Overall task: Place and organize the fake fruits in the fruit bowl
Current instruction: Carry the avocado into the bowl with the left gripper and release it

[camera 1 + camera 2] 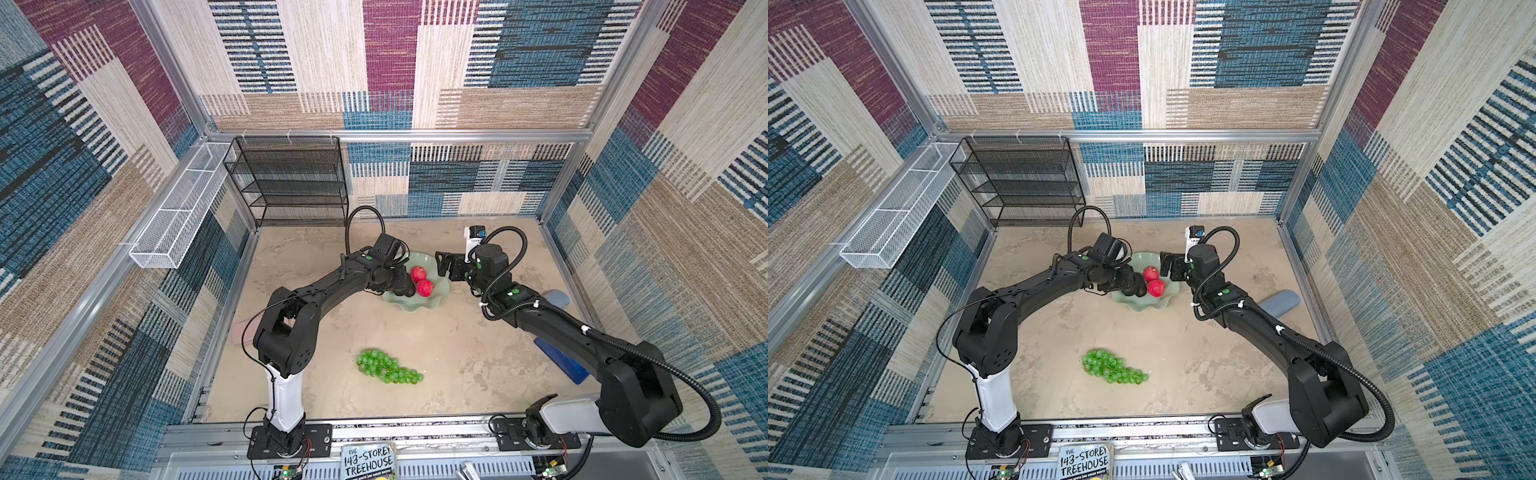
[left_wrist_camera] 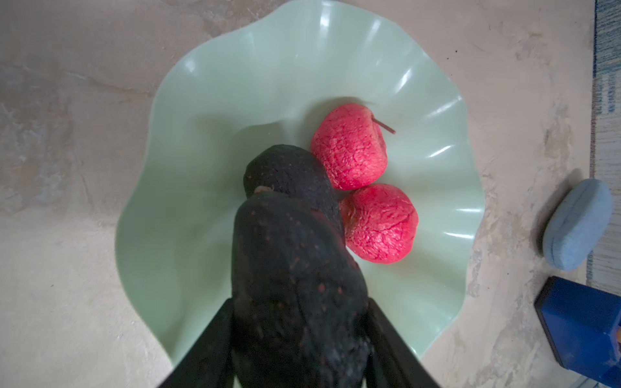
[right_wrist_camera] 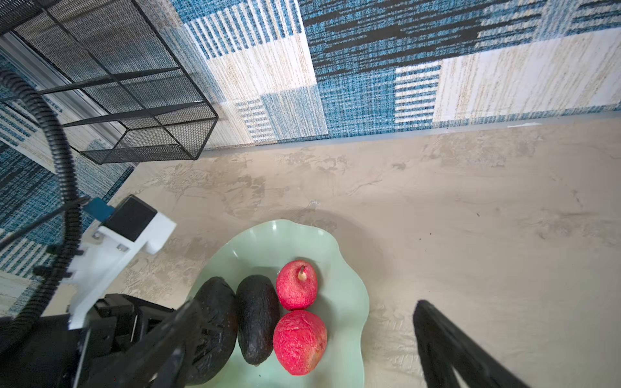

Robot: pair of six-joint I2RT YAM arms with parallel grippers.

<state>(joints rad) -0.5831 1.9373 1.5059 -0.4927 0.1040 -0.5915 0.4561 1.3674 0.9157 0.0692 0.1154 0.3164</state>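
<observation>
**Left gripper** [image 2: 300,300]: jaws clamped on dark pear-shaped avocado [image 2: 295,262] across its broad belly, low inside pale mint scalloped plastic bowl [image 2: 201,111]. It sits beside second dark avocado [image 2: 289,171] and two red apple-like fruits [image 2: 349,147], all inside bowl.

**Right gripper** [image 1: 443,264]: jaws wide, empty, held high above bowl's right side.

**Glossy green grape bunch** [image 1: 388,368]: on table, well apart from bowl. Probably light, floppy, slippery; best taken across thick end.

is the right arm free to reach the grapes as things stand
Probably yes: the right gripper is open and empty high above the bowl, and the grapes lie alone on open table nearer the front, with nothing in between.
</observation>
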